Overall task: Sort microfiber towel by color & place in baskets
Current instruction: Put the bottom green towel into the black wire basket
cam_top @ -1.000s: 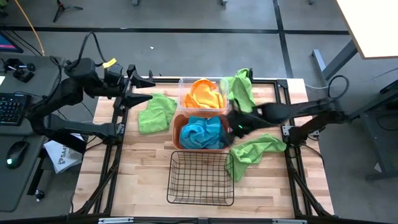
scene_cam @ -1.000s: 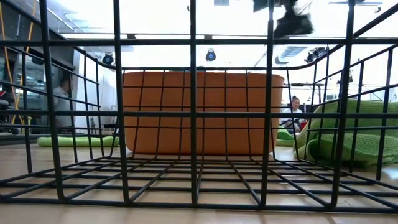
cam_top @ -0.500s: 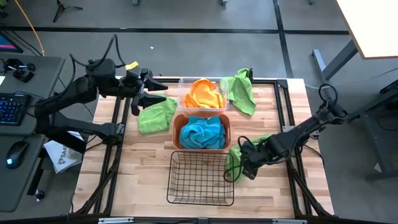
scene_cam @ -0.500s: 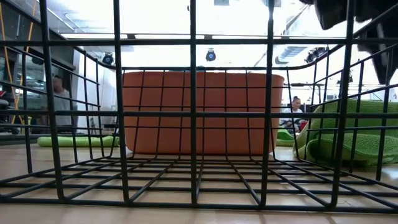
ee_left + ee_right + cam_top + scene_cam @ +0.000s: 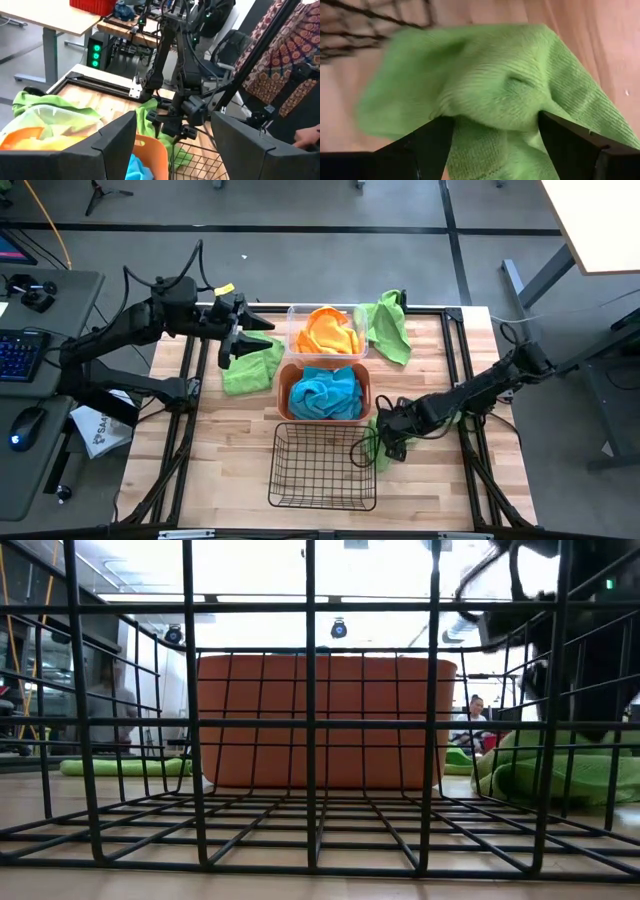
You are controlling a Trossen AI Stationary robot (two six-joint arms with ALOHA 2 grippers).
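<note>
My right gripper [image 5: 386, 437] is open, low over a green towel [image 5: 384, 453] that lies bunched on the table just right of the black wire basket [image 5: 322, 466]. In the right wrist view a hump of this towel [image 5: 495, 95] stands between the two fingers. In the low view the gripper [image 5: 585, 650] hangs above the towel [image 5: 560, 775]. My left gripper [image 5: 240, 340] is open, above the far edge of a second green towel [image 5: 250, 367] on the table's left. A third green towel [image 5: 386, 328] lies at the far right, partly draped against the clear bin [image 5: 296, 312]. My right gripper comes at the green towel from above, pointing down. A raised fold [image 5: 492, 112] fills the gap between the open fingers [image 5: 432, 147] and seems to lie against their inner sides. The towel rests on the table.
The clear bin holds orange towels [image 5: 328, 330]. The orange bin [image 5: 283, 385] right in front of it holds blue towels [image 5: 325, 392]. The wire basket's far right corner is close to my right gripper. Bare wood lies left of the basket [image 5: 225, 450].
My right gripper has swung from above the orange bin's right side toward the near edge and down onto the green towel beside the wire basket, covering much of it. My left gripper has moved right, toward the clear bin, and now stands over the left green towel.
</note>
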